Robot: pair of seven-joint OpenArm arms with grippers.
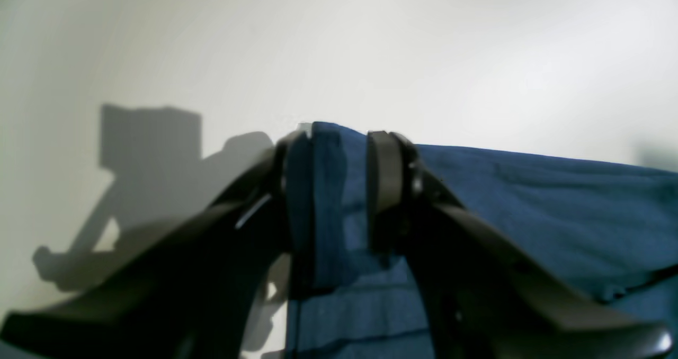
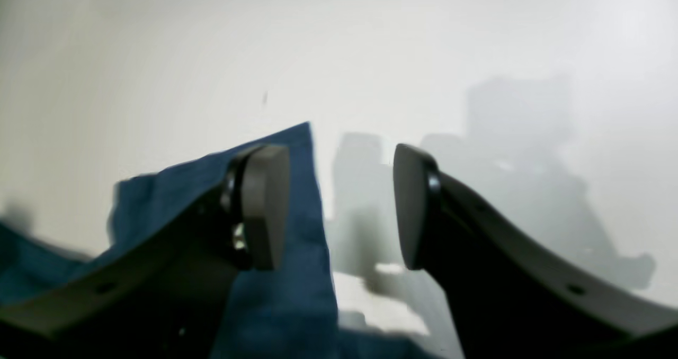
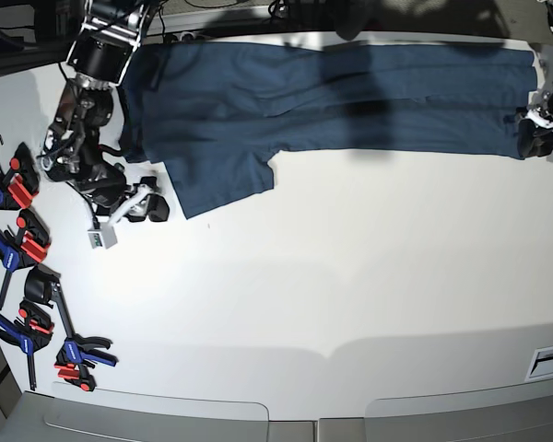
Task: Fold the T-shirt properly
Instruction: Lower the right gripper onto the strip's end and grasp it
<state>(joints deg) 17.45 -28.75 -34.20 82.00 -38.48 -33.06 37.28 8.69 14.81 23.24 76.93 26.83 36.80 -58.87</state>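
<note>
The T-shirt [image 3: 332, 97] lies stretched as a long band along the far edge of the white table [image 3: 350, 276], from about 10 o'clock to 2 o'clock in the base view, with one sleeve [image 3: 223, 180] hanging toward the table centre at roughly 10 o'clock.

Left gripper [image 1: 339, 189]: the jaws are part open above the shirt's corner, holding nothing; the cloth seen between the pads lies below them. In the base view this arm sits at 3 o'clock, at the hem end of the band.

Right gripper [image 2: 341, 205]: the jaws are spread with bare table showing between the pads. The shirt edge lies on the table below the pad at 9 o'clock in its wrist view and is not pinched. In the base view it sits at about 10 o'clock, beside the sleeve end.

Judgement on the step: neither end is held; the right gripper appears to be moving in to the sleeve end while the left waits over the other. To do this well, the right gripper should probably come straight down so that a pad does not snag and drag the edge. The left should probably take hold of the band without pulling it off the table edge.

Materials: the fabric is a matte navy knit, soft, with shallow lengthwise creases; it will likely slump and slide on the smooth table. The gripper pads are dark, flat-faced and rounded at the ends. Several clamps [image 3: 23, 249] with red and blue handles lie at 9 o'clock, well apart from the shirt.
</note>
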